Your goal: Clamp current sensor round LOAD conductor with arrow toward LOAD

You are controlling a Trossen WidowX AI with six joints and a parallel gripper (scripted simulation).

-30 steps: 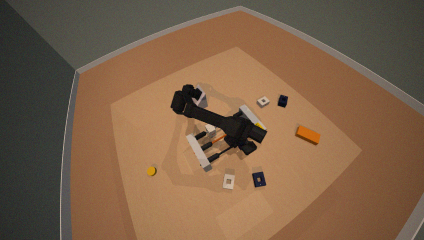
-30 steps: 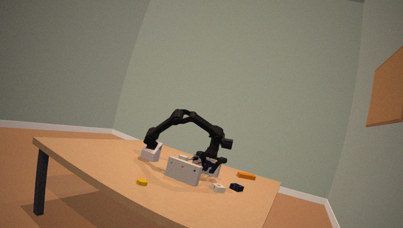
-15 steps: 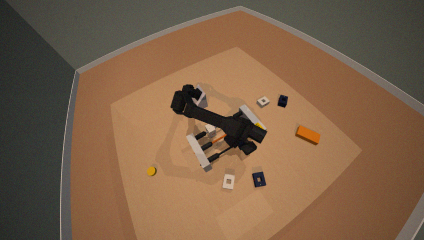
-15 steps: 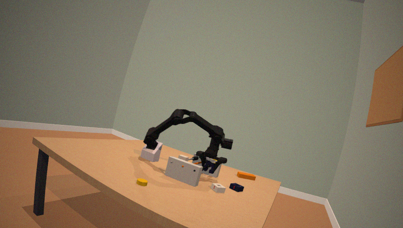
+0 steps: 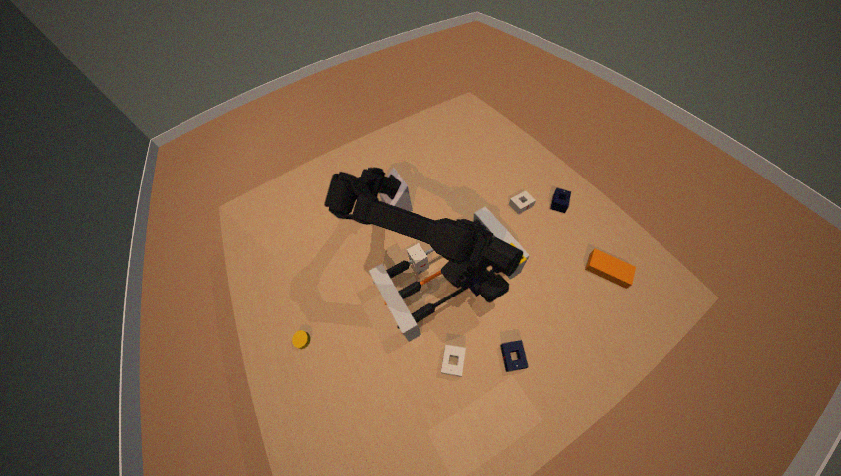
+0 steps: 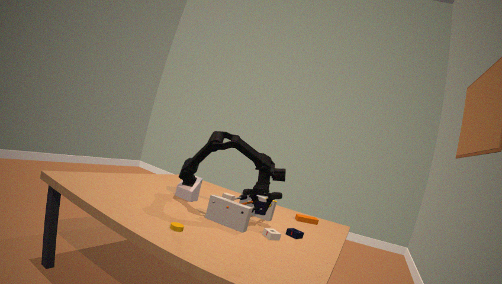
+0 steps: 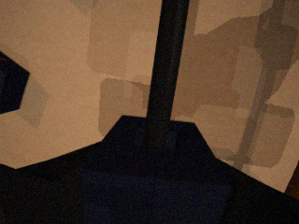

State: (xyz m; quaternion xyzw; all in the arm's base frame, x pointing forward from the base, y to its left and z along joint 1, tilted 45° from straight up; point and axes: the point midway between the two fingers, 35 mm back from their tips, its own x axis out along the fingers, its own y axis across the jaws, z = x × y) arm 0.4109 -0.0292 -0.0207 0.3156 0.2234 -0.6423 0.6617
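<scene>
The dark blue sensor point(image 6: 260, 207) point(image 7: 154, 196) is around the black conductor point(image 5: 449, 296) point(image 7: 172, 56), between the two grey end panels. In the wrist view its two jaws meet with no gap visible. My gripper point(image 6: 260, 210) point(image 7: 154, 152) is shut on the sensor from both sides, pointing down. In the top view the arm covers the sensor. The arrow and the LOAD lettering cannot be read; yellow marks point(image 5: 522, 259) show on the far panel point(image 5: 488, 221). An orange conductor point(image 5: 431, 276) runs beside the black one.
A white block point(image 5: 418, 257) point(image 6: 228, 196) sits at the third conductor. A white holed block point(image 5: 453, 350) and a dark blue one point(image 5: 514, 344) lie in front, with another pair behind. An orange bar point(image 5: 610, 268) point(image 6: 306, 218) lies right, a yellow disc point(image 5: 300, 339) point(image 6: 176, 226) left.
</scene>
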